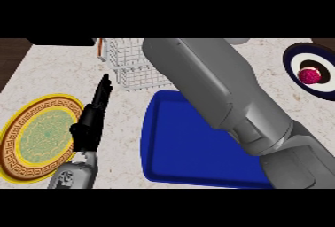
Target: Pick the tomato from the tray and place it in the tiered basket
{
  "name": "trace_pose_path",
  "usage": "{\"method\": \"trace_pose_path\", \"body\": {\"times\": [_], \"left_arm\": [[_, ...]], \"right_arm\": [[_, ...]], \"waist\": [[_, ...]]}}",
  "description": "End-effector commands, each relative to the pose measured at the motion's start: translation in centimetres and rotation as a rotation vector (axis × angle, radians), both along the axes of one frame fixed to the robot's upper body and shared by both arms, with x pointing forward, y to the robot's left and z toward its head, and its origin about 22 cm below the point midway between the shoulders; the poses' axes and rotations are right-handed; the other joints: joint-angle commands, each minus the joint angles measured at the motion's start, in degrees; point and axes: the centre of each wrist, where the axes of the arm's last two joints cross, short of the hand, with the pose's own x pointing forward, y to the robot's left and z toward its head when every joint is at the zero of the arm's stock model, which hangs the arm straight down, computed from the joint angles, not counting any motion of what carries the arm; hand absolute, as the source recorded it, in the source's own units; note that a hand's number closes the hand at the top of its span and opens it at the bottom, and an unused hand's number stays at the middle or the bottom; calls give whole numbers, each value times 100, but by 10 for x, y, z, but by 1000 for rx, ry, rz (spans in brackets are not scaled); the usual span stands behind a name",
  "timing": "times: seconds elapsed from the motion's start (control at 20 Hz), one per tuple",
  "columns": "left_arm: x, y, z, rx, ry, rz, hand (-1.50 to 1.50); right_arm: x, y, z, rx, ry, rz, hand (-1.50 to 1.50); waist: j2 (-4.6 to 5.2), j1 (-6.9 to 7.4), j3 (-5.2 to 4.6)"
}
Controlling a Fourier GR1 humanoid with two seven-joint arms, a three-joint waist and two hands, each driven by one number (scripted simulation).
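Head view shows you the left hand point(91, 119) with straight fingers pointing up, holding nothing, between the yellow patterned round plate point(40, 138) and the blue rectangular plastic tray point(189, 146). Your right forearm point(229, 102) crosses the tray toward the white wire tiered basket point(131, 62); its hand is hidden, so you cannot tell its state, nor where the tomato is.

Black left hand point(91, 119), boxy grey forearms point(222, 97)
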Motion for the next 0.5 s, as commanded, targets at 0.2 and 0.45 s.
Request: {"method": "trace_pose_path", "body": {"times": [0.2, 0.45], "left_arm": [[-11, 13, -5, -4, 24, 48, 0], [-8, 36, -4, -2, 29, 105, 0]], "right_arm": [[7, -34, 17, 266, -72, -224, -150], [10, -90, -4, 409, -106, -248, -150]], "waist": [[-119, -303, 9], [-186, -568, 23]]}}
